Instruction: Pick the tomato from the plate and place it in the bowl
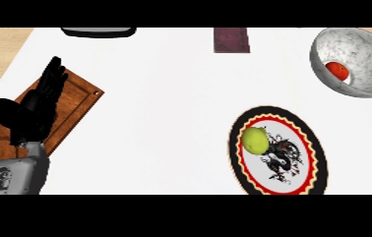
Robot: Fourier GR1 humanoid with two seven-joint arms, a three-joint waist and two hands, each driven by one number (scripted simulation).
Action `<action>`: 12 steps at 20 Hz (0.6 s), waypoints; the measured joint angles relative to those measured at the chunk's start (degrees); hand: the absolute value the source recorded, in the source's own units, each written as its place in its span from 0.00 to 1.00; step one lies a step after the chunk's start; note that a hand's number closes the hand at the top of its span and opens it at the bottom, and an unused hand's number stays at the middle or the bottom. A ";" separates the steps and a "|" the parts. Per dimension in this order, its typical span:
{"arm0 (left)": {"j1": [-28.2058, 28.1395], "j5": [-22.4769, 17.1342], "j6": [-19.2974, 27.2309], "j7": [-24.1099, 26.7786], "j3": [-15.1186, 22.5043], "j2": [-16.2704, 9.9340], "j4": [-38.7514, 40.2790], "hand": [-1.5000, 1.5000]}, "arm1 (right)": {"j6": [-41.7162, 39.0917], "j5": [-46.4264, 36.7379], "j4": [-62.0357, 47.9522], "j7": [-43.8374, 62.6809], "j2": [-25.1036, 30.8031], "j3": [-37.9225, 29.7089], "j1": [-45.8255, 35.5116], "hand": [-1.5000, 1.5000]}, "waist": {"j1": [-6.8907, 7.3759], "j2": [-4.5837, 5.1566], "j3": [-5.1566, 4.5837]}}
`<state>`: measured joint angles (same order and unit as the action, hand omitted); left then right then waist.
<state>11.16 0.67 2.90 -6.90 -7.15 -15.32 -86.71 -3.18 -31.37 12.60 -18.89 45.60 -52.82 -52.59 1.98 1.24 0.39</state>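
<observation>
Listing, white counter [160, 113]: tomato [336, 70], red, lying inside marbled grey bowl [323, 59] at far right, towards its lower leftside. Plate [314, 155], black/red rim w/ dark motif, nearer, just below bowl; yellow-green round fruit [255, 140] on its left part. Left hand [45, 93], black, at left edge over wooden board [76, 103]; fingers straight, pointing up, nothing held. Right hand not shown. Dark red rectangular item [232, 40] top centre. Dark tray-like object [98, 32] top left, partly cut off.
</observation>
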 measured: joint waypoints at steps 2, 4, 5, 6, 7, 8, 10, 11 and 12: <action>0.26 0.11 0.19 -0.24 0.21 0.30 -0.25 0.50 | -2.87 1.93 -0.82 0.05 2.46 -1.77 1.28 0.00 | -0.08 -0.04 -0.03; -0.46 0.51 0.61 -0.47 0.77 0.91 -1.24 0.50 | -5.71 3.26 -1.57 -0.83 4.54 -2.94 3.97 0.00 | -0.09 -0.10 -0.03; -0.71 0.69 0.97 -0.44 0.81 1.20 -1.34 0.50 | -7.35 3.78 -1.82 -0.97 5.85 -3.36 5.00 0.00 | -0.12 -0.12 -0.02; -1.08 0.61 0.82 -0.06 0.63 1.09 -1.43 0.50 | -8.90 4.54 -2.10 -1.65 6.70 -3.99 6.35 0.00 | -0.19 -0.16 -0.04; -0.98 0.48 0.72 -0.16 0.37 0.86 -1.48 0.50 | -10.76 5.14 -2.38 -1.92 7.79 -4.45 7.39 0.00 | -0.25 -0.17 -0.03; -1.32 0.47 0.64 0.09 0.34 0.87 -1.56 0.50 | -12.60 5.79 -2.63 -2.62 8.90 -5.03 8.90 0.00 | -0.35 -0.18 -0.01; -1.69 0.92 0.91 -0.13 0.74 1.15 -2.04 0.50 | -16.22 7.30 -3.26 -4.07 10.35 -6.30 11.78 0.00 | -0.61 -0.26 0.01; -1.69 0.67 0.63 0.01 0.43 0.89 -1.83 0.50 | -18.13 7.95 -3.56 -4.14 11.18 -6.80 12.54 0.00 | -0.60 -0.25 0.03; -1.90 0.59 0.53 -0.27 0.39 0.83 -2.09 0.50 | -20.43 8.59 -3.87 -4.85 11.87 -7.29 13.98 0.00 | -0.71 -0.31 0.03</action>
<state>9.26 1.26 3.43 -7.17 -6.75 -14.49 -88.81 -23.62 -22.78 8.72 -23.74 57.47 -60.11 -38.61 1.27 0.93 0.42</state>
